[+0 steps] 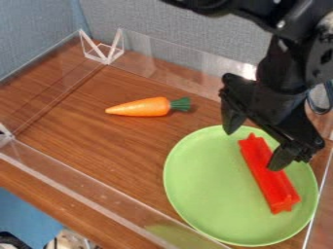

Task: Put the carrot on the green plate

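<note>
Carrot (pixel 150 107) lies flat mid-counter (pixel 78 92), left of green plate (pixel 215 185), not touching rim; green stub end toward plate, tapered tip toward left edge. Plate sits at near right corner, red ridged block (pixel 270 175) lying on it. Gripper (pixel 274 126) hangs above plate's far right side, fingers (pixel 237 115) spread wide, holding nothing. Carrot judged light, rigid, smooth plastic; rounded, may roll or slip. Best hold: across thick middle, fingers square to long axis, away from thin tip.
</note>
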{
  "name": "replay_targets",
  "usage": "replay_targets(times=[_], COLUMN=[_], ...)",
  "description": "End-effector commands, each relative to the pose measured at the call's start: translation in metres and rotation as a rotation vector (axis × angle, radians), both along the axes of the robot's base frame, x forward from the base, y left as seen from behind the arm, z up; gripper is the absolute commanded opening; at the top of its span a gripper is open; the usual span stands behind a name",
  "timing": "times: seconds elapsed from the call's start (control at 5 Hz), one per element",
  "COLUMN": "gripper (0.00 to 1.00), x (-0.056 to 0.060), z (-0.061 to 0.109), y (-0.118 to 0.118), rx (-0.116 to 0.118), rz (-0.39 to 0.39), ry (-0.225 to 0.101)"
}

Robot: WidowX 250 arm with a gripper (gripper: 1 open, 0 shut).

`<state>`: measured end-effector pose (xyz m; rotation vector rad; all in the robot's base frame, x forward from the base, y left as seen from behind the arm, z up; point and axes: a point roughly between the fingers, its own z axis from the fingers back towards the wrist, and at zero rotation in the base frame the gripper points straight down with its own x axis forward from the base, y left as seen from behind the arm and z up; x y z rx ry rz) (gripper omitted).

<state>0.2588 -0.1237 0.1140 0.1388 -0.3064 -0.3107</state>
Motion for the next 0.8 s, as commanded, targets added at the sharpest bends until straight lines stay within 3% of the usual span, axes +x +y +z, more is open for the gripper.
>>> replay_targets(times=[0.0, 0.2, 0.6], gripper=[1.0, 1.0, 1.0], x=[0.003, 0.003, -0.003], z=[0.001, -0.006, 0.015], y=[-0.002, 0.005, 0.025], rx=[-0.021, -0.014, 0.028], rz=[-0.032, -0.053, -0.088], ry=[-0.038, -0.039, -0.041])
